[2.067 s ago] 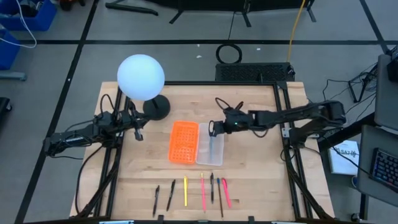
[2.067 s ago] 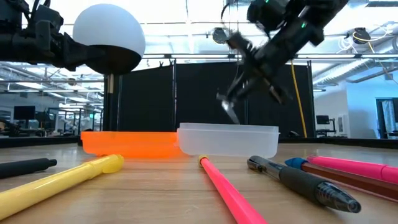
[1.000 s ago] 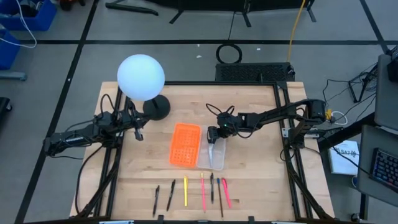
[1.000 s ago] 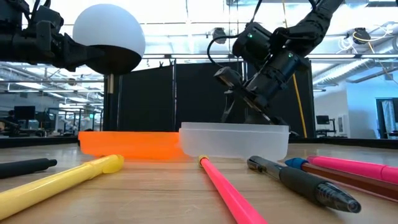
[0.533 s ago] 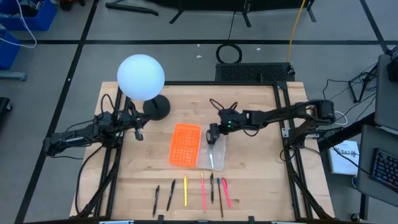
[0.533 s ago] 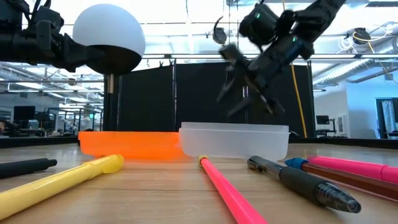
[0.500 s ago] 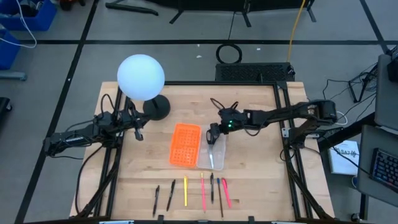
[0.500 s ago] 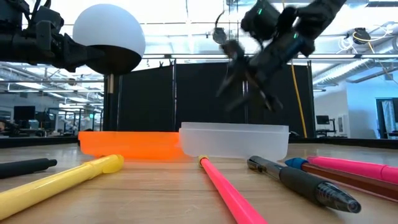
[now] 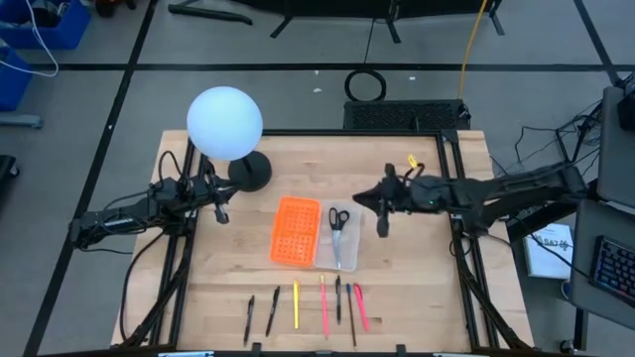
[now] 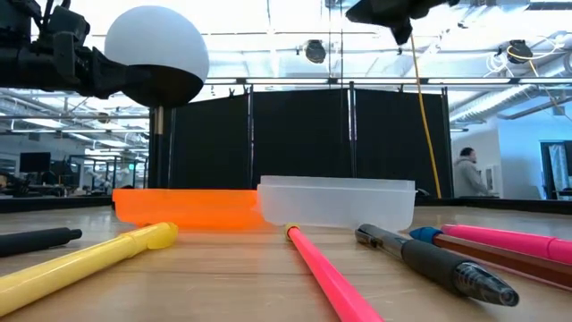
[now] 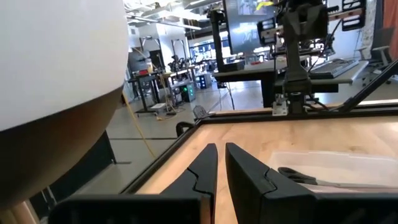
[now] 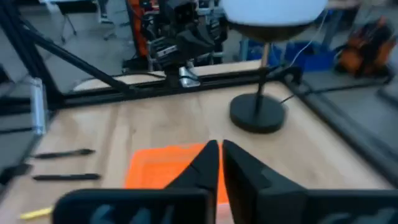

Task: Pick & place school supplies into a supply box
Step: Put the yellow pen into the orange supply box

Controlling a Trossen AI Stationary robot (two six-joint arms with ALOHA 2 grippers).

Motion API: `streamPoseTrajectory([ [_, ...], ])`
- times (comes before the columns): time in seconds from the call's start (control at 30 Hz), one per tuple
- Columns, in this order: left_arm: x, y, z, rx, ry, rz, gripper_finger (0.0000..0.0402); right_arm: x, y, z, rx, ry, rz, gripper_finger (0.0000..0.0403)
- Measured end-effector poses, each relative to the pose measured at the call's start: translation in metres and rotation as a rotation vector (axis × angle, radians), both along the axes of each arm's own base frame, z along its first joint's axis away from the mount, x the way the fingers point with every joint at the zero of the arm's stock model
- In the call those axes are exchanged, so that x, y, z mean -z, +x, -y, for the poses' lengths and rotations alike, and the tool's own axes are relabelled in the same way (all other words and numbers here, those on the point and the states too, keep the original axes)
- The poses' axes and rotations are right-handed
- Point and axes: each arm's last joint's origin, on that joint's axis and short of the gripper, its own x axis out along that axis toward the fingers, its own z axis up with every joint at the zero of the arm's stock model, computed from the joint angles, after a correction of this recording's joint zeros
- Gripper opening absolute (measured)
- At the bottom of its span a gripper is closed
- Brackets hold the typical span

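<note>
We see the left end effector (image 9: 220, 211) waiting by the globe lamp (image 9: 225, 123), fingers nearly together. The supply box (image 9: 316, 231) lies open mid-tabletop (image 9: 417, 288) — orange perforated half on the left, clear tray holding black-handled scissors (image 9: 338, 233). Seven pens and pencils (image 9: 308, 305) line the near edge. The right end effector (image 9: 383, 220) hovers just beside the tray — fingers narrow, empty.

The right tool (image 9: 383, 220) hangs raised just right of the supply box (image 9: 310, 231), fingers (image 12: 214, 163) nearly together (only a slit between them). The left tool (image 9: 220, 208), waiting left of that box, is likewise closed.
</note>
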Motion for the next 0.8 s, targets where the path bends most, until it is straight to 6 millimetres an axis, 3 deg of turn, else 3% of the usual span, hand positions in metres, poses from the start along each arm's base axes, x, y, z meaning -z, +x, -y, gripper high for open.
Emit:
streamPoseTrajectory([
  [0.17, -0.001, 0.000, 0.000, -0.003, 0.029, 0.002, 0.0042, 0.004, -0.004, -0.010, -0.047, -0.067, -0.014, 0.0009],
  [0.3, -0.003, 0.000, 0.000, -0.012, 0.105, -0.004, 0.0042, 0.024, -0.007, -0.013, -0.074, -0.128, -0.030, 0.0001],
  [0.47, -0.003, 0.000, 0.000, -0.005, 0.050, 0.012, 0.0042, 0.054, -0.016, -0.014, -0.108, -0.220, 0.014, 0.0001],
  [0.67, -0.001, 0.000, 0.000, 0.017, -0.047, 0.028, 0.0042, 0.097, -0.044, -0.010, -0.149, -0.197, 0.099, 0.0001],
  [0.8, 0.004, 0.000, 0.000, 0.018, -0.064, -0.020, 0.0042, 0.109, -0.066, -0.005, -0.127, -0.135, 0.158, 0.0000],
])
